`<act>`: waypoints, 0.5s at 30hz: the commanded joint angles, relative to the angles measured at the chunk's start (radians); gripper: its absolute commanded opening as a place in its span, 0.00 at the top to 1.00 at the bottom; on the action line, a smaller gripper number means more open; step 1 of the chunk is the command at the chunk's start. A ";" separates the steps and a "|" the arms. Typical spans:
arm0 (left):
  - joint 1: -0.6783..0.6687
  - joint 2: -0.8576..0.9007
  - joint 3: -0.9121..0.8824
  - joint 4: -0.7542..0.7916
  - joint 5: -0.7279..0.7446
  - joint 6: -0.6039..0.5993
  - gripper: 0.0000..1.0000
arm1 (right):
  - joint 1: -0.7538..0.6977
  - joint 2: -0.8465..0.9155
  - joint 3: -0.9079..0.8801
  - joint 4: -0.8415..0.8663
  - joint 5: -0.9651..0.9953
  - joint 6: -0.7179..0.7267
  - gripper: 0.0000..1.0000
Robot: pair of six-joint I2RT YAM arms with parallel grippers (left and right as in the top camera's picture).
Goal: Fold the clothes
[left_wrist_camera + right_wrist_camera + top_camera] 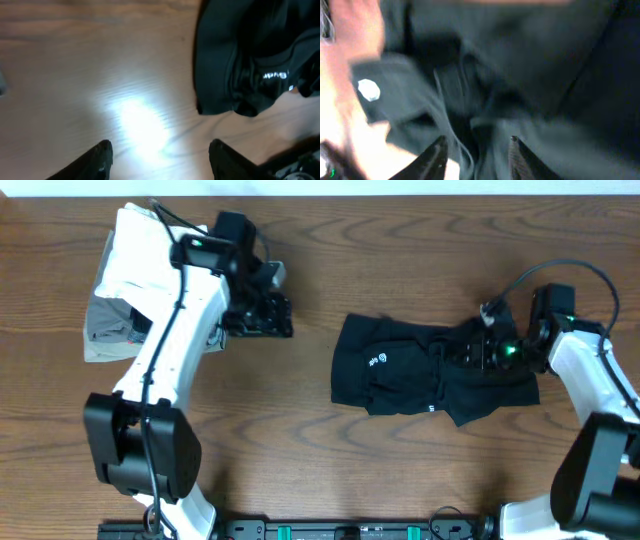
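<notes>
Black shirt (400, 370) bunched on table (300, 440); left tool (161, 148) spread, right tool (477, 142) spread.

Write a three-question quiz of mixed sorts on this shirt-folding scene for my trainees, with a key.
1. True or false: the left gripper holds the black shirt.
2. The white folded garment lies: A) on the left side of the table, B) on the shirt, C) between gripper fingers.
3. Fill in: the ___ gripper is over the shirt.
Key: 1 false; 2 A; 3 right gripper.
</notes>
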 commanded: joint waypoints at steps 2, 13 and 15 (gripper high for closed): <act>-0.041 -0.002 -0.161 0.166 0.028 -0.110 0.29 | 0.006 -0.084 0.005 0.075 -0.019 0.075 0.51; -0.125 0.054 -0.424 0.671 0.266 -0.291 0.14 | 0.006 -0.100 0.005 0.112 -0.009 0.111 0.47; -0.146 0.074 -0.424 0.694 0.277 -0.290 0.14 | 0.006 -0.100 0.005 0.114 -0.009 0.111 0.47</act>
